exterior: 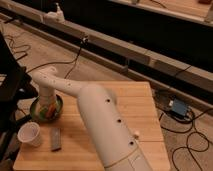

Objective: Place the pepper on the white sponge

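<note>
My white arm reaches left across the wooden table and bends down over the green bowl. My gripper hangs inside the bowl's rim, its fingers mostly hidden by the wrist. An orange-red bit that looks like the pepper shows in the bowl right under the gripper, against the bowl's green inside. I cannot tell whether the gripper touches it. The white sponge is not in view; the arm covers much of the table's middle.
A white paper cup stands at the table's front left. A dark grey rectangular block lies next to it. Black furniture stands left of the table. Cables and a blue box lie on the floor to the right.
</note>
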`<state>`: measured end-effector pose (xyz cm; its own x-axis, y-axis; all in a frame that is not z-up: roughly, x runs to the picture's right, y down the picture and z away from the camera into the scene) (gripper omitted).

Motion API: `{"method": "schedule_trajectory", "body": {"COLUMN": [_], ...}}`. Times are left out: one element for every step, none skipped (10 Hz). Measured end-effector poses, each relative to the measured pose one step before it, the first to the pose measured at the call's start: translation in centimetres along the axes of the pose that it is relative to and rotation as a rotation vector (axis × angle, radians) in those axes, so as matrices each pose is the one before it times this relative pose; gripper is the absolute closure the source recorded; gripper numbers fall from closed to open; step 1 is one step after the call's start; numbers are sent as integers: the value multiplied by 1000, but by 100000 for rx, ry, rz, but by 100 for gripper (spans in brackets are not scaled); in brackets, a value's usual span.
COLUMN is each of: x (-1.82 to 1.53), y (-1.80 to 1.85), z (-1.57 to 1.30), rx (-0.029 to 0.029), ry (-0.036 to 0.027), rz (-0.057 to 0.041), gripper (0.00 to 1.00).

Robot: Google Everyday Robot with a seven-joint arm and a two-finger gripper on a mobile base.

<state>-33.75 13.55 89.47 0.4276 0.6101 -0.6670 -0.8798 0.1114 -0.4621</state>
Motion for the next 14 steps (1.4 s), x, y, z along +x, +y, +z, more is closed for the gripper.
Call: {"method": "schedule_trajectory", "body": {"x": [-144, -130, -71, -118, -168, -260, -281, -233, -365, -489, -467, -576, -620, -675], "y": [-258, -152, -186, -76, 88, 161, 188, 126, -31, -238, -418, -623, -636, -715], "z": [-100, -210, -183, -326, -522, -1029, -1132, -1046, -1501, -1875, -1515, -1695, -1557, -1560], "rx": [38, -149, -140, -356, -553, -782, -890, -753, -847, -816, -428, -518, -598, -853], "ry": [-542, -595, -483, -786, -1127, -2016, -2117, -1858, -2649, -3293, -2706, -2956, -2649, -2453], "rz": [998, 991, 741, 435, 36, -316, -463, -651, -436, 0, 502, 1115, 1520, 1915], "gripper": [59, 69, 79, 88, 96, 100, 100, 100, 100, 100, 100, 100, 100, 100]}}
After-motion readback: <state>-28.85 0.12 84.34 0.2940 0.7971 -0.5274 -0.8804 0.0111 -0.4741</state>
